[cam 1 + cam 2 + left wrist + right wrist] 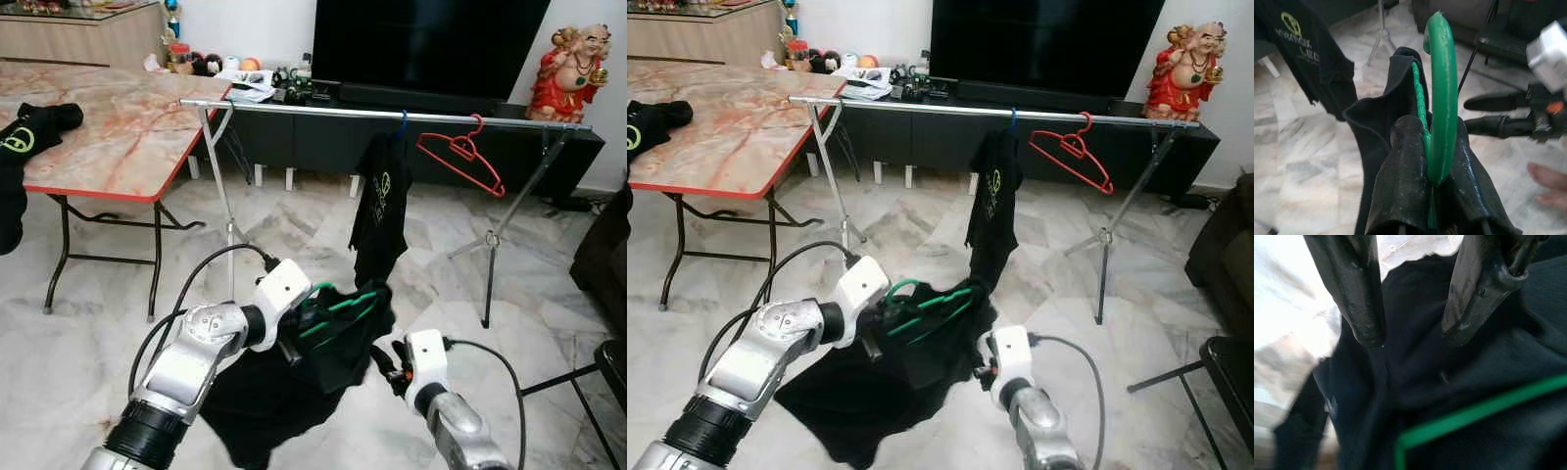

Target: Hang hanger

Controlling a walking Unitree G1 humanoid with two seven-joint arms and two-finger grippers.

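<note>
Green hanger (1442,93) clamped at base of hook between both fingers of left claw (1430,196), held low in front of torso, above marble floor (88,343). Black shirt (294,392) draped on it, hem trailing down toward floor. Green bars visible through neck opening in head views. Right claw (1413,328) with fingers (1359,298) parted, gripping nothing, tips just beside or touching shirt fabric near a green bar; contact not resolvable. In left wrist view, same right claw seen from side, fingers apart, near the held hanger's hook. Silver rail (392,114) of drying rack ahead, running across in front of dark TV console (313,137), standing on tripod legs (495,245). On rail: second black shirt (377,211) with yellow-green print hanging from blue hook; red hanger (460,157), bare, tilted, just to its right. Held hanger well below rail and apart from it. Marble-pattern surface (118,127) with red edge on folding legs at left, another black garment (29,137) with green logo lying over its near-left edge. Large dark TV (431,44) above console; red and gold figurine (570,73) at right end. Bare toes of a person (1550,183) on floor in left wrist view.
</note>
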